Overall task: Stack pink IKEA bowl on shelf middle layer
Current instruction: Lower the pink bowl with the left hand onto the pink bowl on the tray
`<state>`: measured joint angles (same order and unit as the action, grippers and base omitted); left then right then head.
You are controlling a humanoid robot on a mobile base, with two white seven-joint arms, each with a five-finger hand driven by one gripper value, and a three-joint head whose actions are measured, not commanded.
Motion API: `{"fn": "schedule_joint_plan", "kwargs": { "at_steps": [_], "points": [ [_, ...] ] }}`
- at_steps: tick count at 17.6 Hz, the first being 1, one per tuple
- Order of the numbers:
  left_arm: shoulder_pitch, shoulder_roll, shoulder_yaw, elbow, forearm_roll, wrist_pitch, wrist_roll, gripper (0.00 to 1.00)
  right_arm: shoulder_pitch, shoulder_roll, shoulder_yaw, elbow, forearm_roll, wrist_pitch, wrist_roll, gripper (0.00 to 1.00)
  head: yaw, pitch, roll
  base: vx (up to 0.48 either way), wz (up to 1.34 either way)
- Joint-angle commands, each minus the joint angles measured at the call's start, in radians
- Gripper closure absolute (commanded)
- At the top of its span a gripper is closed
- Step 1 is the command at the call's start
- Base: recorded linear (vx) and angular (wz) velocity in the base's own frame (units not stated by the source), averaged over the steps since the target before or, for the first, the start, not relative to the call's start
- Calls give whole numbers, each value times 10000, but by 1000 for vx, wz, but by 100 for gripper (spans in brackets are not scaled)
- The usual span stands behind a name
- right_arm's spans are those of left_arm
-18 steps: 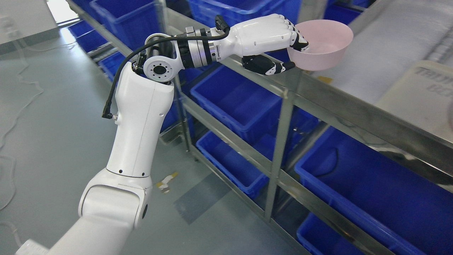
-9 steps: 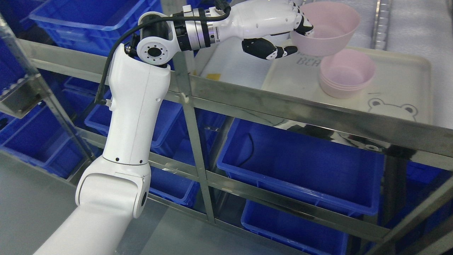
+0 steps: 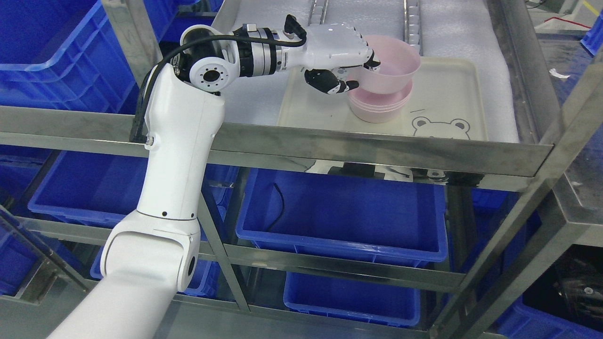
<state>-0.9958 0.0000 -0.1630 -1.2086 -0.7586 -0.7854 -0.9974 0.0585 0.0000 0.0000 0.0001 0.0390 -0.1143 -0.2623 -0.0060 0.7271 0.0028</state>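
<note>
My left hand (image 3: pixel 354 70) reaches over the steel shelf rail and is shut on the near-left rim of a pink bowl (image 3: pixel 393 70). Its fingers hook inside the bowl and the dark thumb lies under the rim. The held bowl hovers tilted just above a stack of pink bowls (image 3: pixel 379 107), which stands on a cream tray (image 3: pixel 443 94) with a bear drawing. Whether the held bowl touches the stack I cannot tell. The right hand is out of the picture.
The tray lies on white foam padding (image 3: pixel 452 33) on the shelf layer. A steel front rail (image 3: pixel 301 143) and uprights (image 3: pixel 523 61) frame the shelf. Blue bins (image 3: pixel 344 212) fill the lower layers and the shelving to the left.
The camera has swung right, so the whole picture has shifted. The bowl in my left hand has come from beside and above the stack to directly over it, and lower.
</note>
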Motion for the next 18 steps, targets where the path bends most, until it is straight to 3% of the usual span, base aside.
{"fn": "schedule_joint_plan", "kwargs": {
  "at_steps": [1, 7, 12, 16, 18],
  "points": [
    [64, 175, 172, 780, -667, 0, 3, 96, -2, -175, 46, -175, 8, -7, 0, 0, 0, 0, 0, 17, -276],
    [-28, 175, 218, 780, -820, 0, 3, 94, -2, -175, 46, -175, 9, -7, 0, 0, 0, -2, 0, 9, -70],
    [-28, 175, 158, 796, -697, 0, 538, 78, -2, -175, 46, -175, 9, -7, 0, 0, 0, -2, 0, -4, 16],
    [-13, 175, -11, 796, -697, 0, 832, 54, -2, -175, 46, -175, -7, -7, 0, 0, 0, -1, 0, 0, 0],
    [-13, 175, -42, 796, -697, 0, 832, 50, -2, -175, 46, -175, 9, -7, 0, 0, 0, -1, 0, 0, 0]
  ]
}}
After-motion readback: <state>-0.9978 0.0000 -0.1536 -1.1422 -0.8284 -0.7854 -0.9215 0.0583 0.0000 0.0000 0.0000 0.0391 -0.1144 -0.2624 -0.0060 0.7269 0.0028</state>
